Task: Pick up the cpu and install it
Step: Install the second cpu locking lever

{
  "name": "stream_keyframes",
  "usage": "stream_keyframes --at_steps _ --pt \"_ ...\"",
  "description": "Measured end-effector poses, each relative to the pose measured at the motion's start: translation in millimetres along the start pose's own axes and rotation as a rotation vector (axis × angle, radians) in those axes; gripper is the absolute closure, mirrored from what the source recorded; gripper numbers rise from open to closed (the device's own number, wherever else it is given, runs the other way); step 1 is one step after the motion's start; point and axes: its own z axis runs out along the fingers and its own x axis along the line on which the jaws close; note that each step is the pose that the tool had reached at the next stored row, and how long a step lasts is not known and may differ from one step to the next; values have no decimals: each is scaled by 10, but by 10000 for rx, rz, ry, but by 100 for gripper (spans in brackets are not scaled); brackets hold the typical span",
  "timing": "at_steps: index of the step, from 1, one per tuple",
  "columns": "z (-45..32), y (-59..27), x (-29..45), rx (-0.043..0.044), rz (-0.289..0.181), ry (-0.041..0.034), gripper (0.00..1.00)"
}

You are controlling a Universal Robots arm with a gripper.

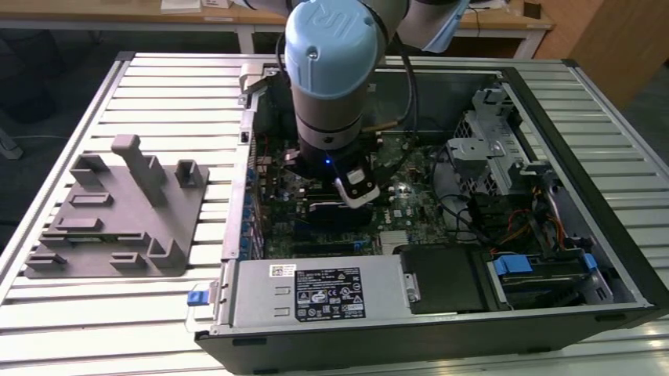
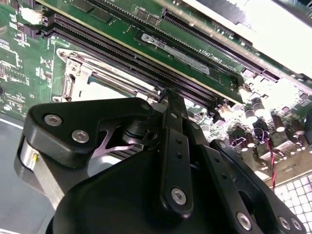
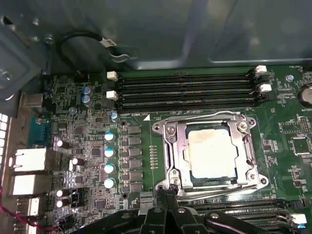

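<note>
The cpu (image 3: 212,152), a pale silver-grey square, lies flat inside the metal socket frame (image 3: 170,146) on the green motherboard (image 3: 87,146). My gripper (image 3: 166,187) stands just off the frame's edge, beside one of its corners, with its black fingertips pressed together and nothing visible between them. In the second wrist view the gripper (image 2: 168,93) tapers to one thin tip right by the socket frame (image 2: 87,73) and the memory slots (image 2: 146,63). In the exterior view the arm reaches down into the open computer case (image 1: 585,235), and the gripper (image 1: 353,197) is low over the board.
A grey fixture (image 1: 115,219) with upright posts sits on the slatted table at the exterior view's left. Inside the case are the power supply (image 1: 313,294), a drive cage (image 1: 491,149) and loose cables (image 1: 512,227). Capacitors (image 3: 110,152) and memory slots (image 3: 185,90) flank the socket.
</note>
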Motion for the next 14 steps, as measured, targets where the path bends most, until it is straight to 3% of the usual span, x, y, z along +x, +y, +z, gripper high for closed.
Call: stream_keyframes --at_steps 5,14 --pt "10 -3 0 -66 173 -46 89" --pt "33 -10 1 -284 546 -139 89"
